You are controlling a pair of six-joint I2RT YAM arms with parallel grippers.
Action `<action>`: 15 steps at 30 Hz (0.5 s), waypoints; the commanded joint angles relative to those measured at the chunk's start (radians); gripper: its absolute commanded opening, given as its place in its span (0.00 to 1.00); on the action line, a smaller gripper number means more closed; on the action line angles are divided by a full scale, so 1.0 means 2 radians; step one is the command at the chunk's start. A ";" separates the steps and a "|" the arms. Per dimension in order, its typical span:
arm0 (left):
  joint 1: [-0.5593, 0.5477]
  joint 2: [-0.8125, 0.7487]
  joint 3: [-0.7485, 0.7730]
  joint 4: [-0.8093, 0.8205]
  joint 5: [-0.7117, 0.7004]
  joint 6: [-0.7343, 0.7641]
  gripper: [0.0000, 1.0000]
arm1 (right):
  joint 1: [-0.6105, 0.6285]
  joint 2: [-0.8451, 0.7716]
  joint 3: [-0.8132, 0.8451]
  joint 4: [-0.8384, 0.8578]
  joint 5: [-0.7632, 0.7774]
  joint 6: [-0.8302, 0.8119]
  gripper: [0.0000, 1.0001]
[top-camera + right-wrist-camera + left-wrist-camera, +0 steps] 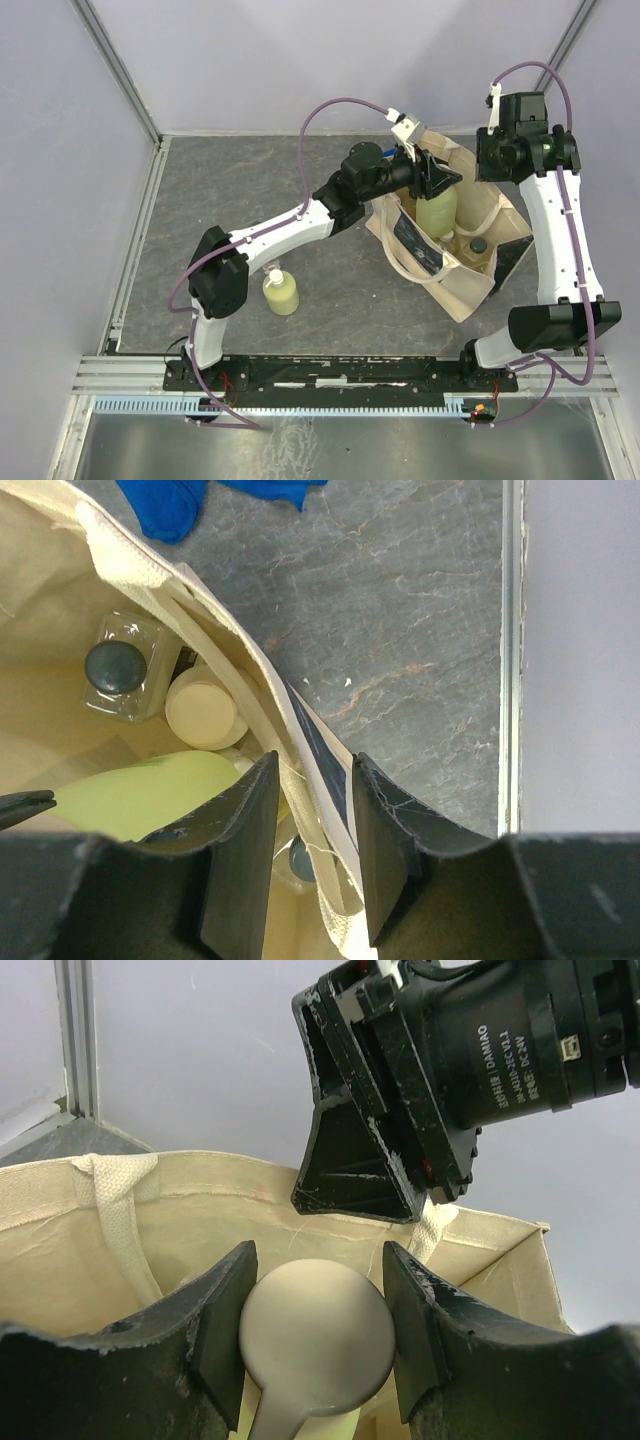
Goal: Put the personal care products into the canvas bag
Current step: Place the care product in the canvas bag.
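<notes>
The beige canvas bag (470,285) stands open at the right. My left gripper (437,180) is shut on the pale round cap (315,1335) of a yellow-green bottle (437,212) and holds it upright in the bag's mouth. My right gripper (497,170) is closing on the bag's far rim, with the wall and a strap (330,880) between its jaws. Inside the bag lie a clear black-capped bottle (115,668), a beige jar (205,708) and a second dark cap (303,860). Another yellow-green bottle (281,293) stands on the table by the left arm.
A blue cloth (165,505) lies on the grey table beyond the bag. A metal rail (510,650) and a pale wall run close along the right side. The right gripper's body (380,1130) hangs just above the bag's rim in the left wrist view.
</notes>
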 commanded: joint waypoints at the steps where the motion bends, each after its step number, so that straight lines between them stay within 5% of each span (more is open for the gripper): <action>1: -0.005 -0.020 0.048 -0.006 0.005 0.017 0.03 | 0.001 -0.014 -0.006 0.008 -0.004 -0.003 0.36; 7: -0.005 -0.040 0.075 -0.053 -0.035 0.064 0.03 | 0.001 -0.011 -0.012 0.009 0.001 -0.004 0.01; 15: 0.007 -0.037 0.094 -0.078 -0.072 0.095 0.03 | 0.001 -0.008 -0.010 0.010 0.006 -0.004 0.00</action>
